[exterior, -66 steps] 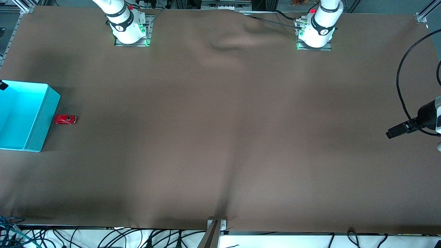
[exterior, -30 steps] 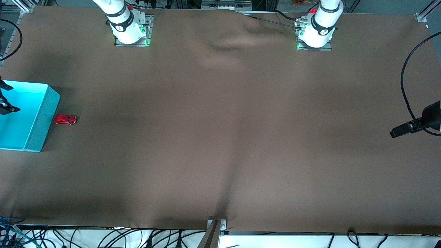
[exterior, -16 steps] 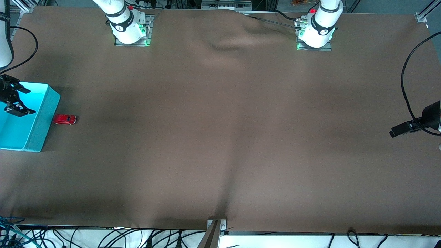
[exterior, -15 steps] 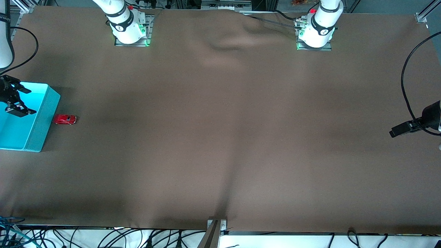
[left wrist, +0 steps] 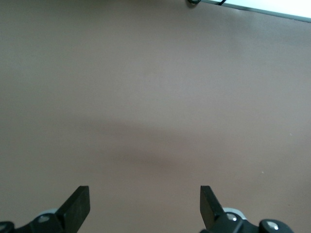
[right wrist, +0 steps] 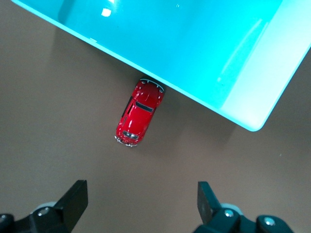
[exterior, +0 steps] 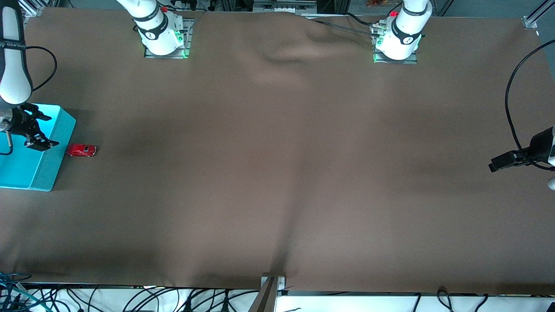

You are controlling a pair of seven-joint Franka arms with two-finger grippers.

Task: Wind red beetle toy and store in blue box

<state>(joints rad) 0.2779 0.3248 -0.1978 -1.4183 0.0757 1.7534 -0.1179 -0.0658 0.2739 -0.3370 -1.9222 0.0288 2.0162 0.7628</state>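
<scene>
You see the red beetle toy [exterior: 81, 150] on the brown table cloth [exterior: 277, 173], on its wheels, at the right arm's end of the table. It stands just beside the outer wall of the blue box [exterior: 45, 162]; in the right wrist view its one end [right wrist: 139, 112] seems to touch this wall [right wrist: 204, 63]. The right gripper [exterior: 35, 131] hangs over the box wall nearest the car, its jaws wide apart and holding nothing. The left gripper [exterior: 503, 161] waits over the left arm's end of the table, jaws also wide, only bare cloth [left wrist: 155, 107] under it.
</scene>
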